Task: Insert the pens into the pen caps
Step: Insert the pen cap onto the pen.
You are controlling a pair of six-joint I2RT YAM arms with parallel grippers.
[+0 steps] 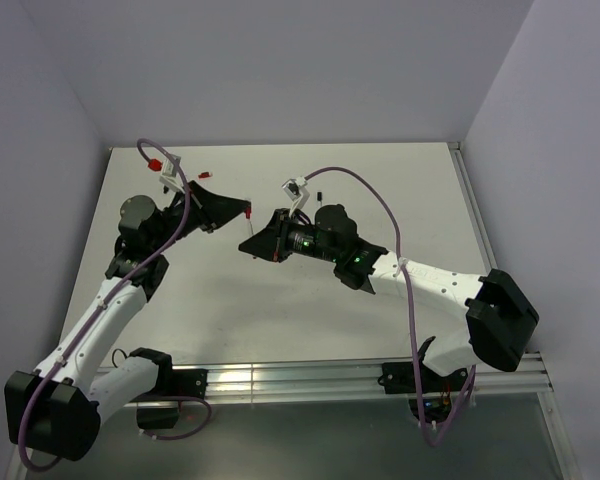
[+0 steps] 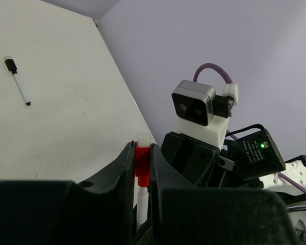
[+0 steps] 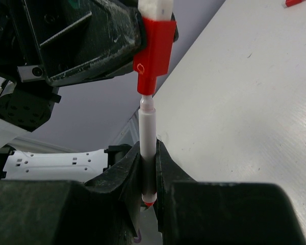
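Note:
My left gripper (image 1: 246, 211) is shut on a red pen cap (image 2: 142, 162), with the cap's white end showing above the fingertips. My right gripper (image 1: 252, 244) is shut on a white-barrelled pen (image 3: 147, 138), which has a red end low between the jaws. The two grippers meet above the table's middle. In the right wrist view the pen's narrow tip is at the mouth of the red cap (image 3: 154, 53) and just entering it. A pen with a black cap (image 2: 18, 81) lies on the table; it also shows in the top view (image 1: 320, 194).
A small red cap (image 1: 208, 175) lies near the back left of the table (image 1: 380, 310). A red piece (image 3: 294, 2) lies on the table in the right wrist view. A purple cable with a red plug tip (image 1: 154, 163) loops over the left arm. Walls close in at the back and sides.

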